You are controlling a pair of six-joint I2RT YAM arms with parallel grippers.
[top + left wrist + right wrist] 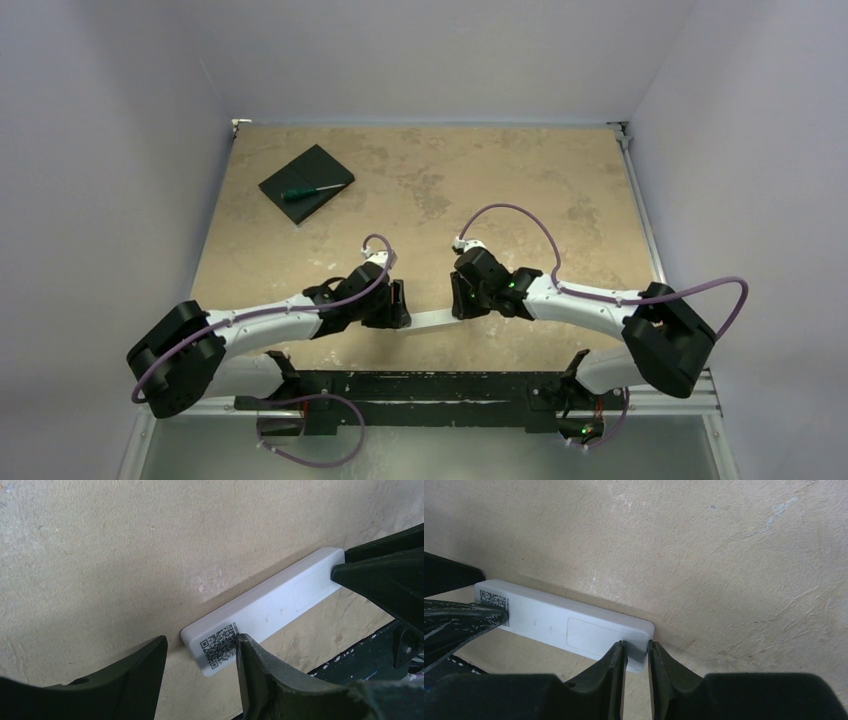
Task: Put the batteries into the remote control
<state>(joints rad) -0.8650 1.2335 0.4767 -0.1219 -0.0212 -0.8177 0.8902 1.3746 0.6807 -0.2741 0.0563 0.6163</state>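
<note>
Top external: remote control (432, 319) lies with its long axis left-right, right jaws pinching one end, left jaws open astride its QR-code (218, 647) end

A mottled tan counter (500, 180) is seen from above, enclosed by pale walls (420, 50) on three sides. A flat black square pad (312, 166) is set near the counter's far left corner, turned at an angle to the edges. A green-handled screwdriver (305, 192) is laid across the pad. A black rail (420, 385) is fixed along the near edge.
</note>
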